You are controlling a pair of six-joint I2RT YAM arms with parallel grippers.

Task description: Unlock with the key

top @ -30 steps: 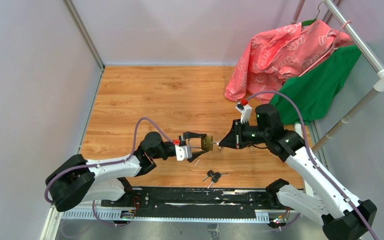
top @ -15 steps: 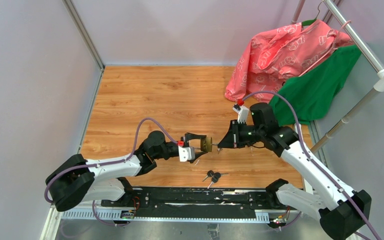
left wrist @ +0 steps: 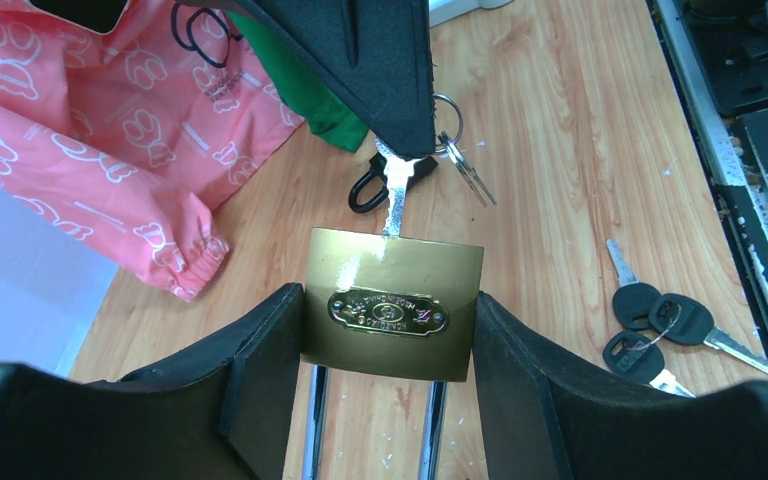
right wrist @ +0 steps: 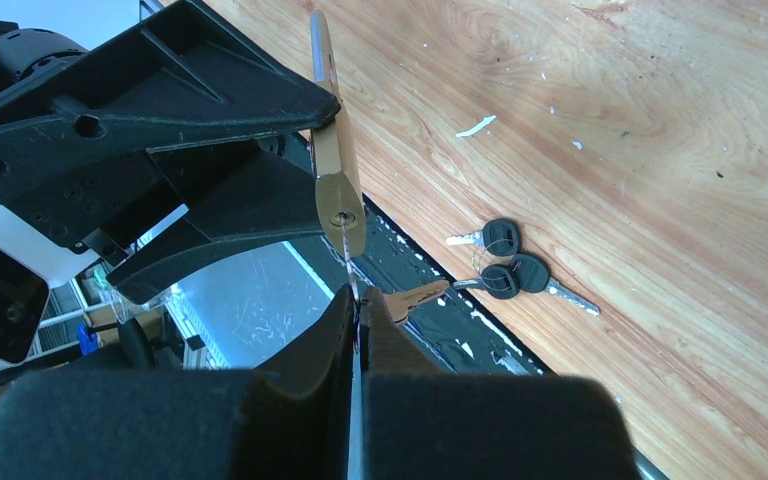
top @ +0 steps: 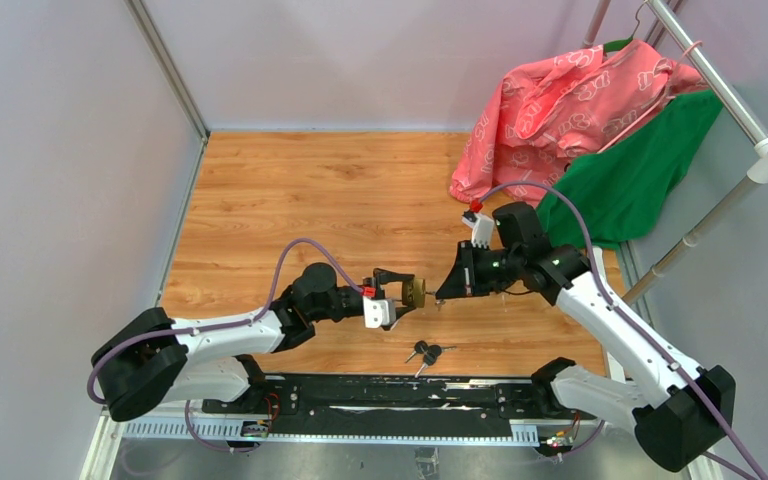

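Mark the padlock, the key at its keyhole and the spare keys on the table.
padlock (left wrist: 392, 305): left wrist view, brass body at the nameplate.
key (left wrist: 396, 200): left wrist view, bare blade above the padlock.
spare keys (top: 426, 352): top view, black heads.

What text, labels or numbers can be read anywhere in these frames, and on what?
No text here can be read with certainty.
padlock, nameplate: engraved lettering, too small and blurred to read.
pink garment: white printed shapes, no words.
spare keys: no marking readable.
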